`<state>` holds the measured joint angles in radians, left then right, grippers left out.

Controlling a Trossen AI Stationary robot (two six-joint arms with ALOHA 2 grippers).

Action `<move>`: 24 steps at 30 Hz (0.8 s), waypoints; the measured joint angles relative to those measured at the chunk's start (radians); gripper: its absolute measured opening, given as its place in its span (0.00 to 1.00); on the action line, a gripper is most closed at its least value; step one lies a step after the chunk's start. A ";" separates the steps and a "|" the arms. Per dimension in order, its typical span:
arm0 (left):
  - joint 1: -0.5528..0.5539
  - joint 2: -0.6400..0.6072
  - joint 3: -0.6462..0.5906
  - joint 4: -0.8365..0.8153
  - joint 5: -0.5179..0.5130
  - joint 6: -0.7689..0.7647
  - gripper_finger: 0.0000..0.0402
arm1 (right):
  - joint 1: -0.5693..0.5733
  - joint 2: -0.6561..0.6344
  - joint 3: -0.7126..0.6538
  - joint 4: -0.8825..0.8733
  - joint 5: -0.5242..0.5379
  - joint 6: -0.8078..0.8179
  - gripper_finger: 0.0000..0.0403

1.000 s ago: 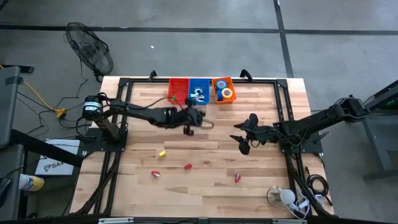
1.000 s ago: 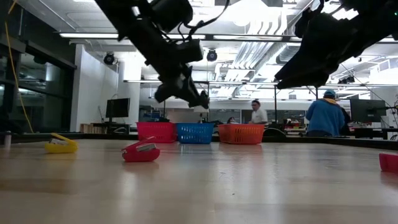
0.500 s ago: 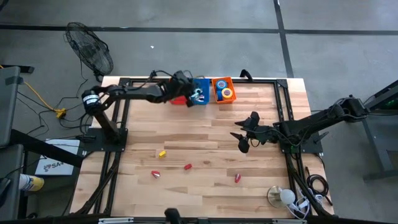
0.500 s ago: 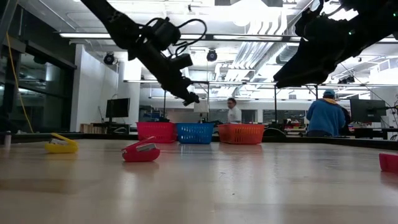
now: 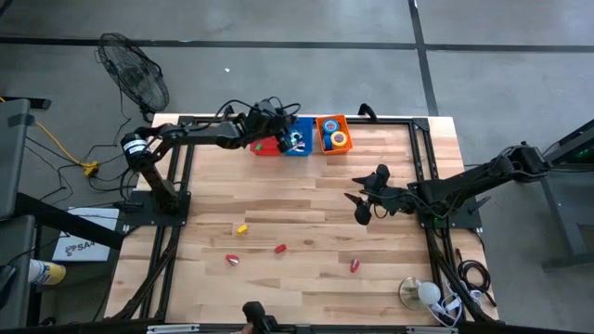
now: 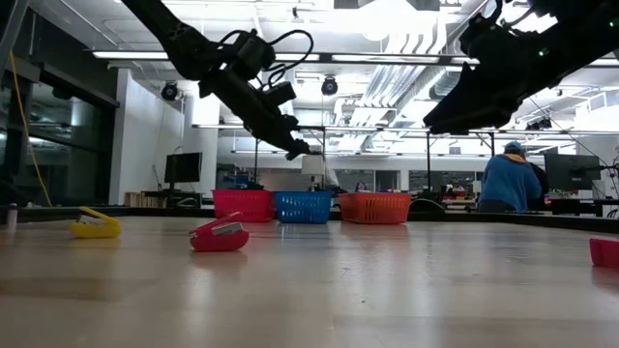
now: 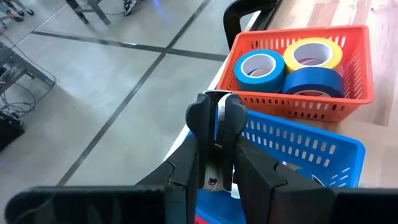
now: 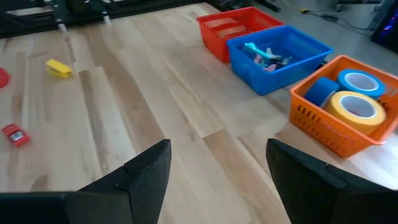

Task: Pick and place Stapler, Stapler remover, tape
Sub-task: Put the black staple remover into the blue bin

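Observation:
My left gripper (image 5: 282,131) hangs above the baskets at the table's far edge, about where the red basket (image 5: 264,141) meets the blue basket (image 5: 299,139). It is shut on a small stapler remover (image 7: 215,163) of metal with a blue strip. The orange basket (image 5: 334,135) holds blue and yellow tape rolls (image 7: 292,62). My right gripper (image 5: 362,206) waits open above the table's right middle. A yellow stapler (image 5: 242,228) and three red ones (image 5: 279,249) lie flat on the table. My left gripper pinches the stapler remover's thin metal body (image 7: 215,163) between its two fingers (image 7: 198,127), which lie along it. The fingers slant down toward the far edge. The remover is lifted clear, above the blue basket's far rim (image 7: 292,134).
The blue basket holds other small removers (image 8: 266,53). Black frame rails (image 5: 419,148) run along the table's sides and far edge. A person (image 6: 505,179) stands in the room beyond. Bare wood lies between the two arms.
My left gripper has risen from the table's middle and travelled toward the far edge, still shut on the stapler remover, and now stands above the blue basket. My right arm has stayed still. A person in the room behind has walked out of sight.

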<state>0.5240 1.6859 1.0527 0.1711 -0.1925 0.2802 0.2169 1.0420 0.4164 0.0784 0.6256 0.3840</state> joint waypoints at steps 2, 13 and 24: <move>0.000 0.000 0.000 0.000 -0.006 -0.001 0.19 | 0.000 0.000 0.000 0.000 0.020 0.000 0.63; 0.029 0.124 0.056 0.008 -0.025 -0.026 0.19 | -0.069 0.000 0.000 0.024 0.041 -0.027 0.63; 0.040 0.242 0.274 -0.268 0.049 -0.057 0.19 | -0.174 0.000 0.000 0.031 -0.109 -0.077 0.63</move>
<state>0.5636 1.9284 1.3265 -0.0973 -0.1433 0.2232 0.0431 1.0420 0.4160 0.1094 0.5163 0.3070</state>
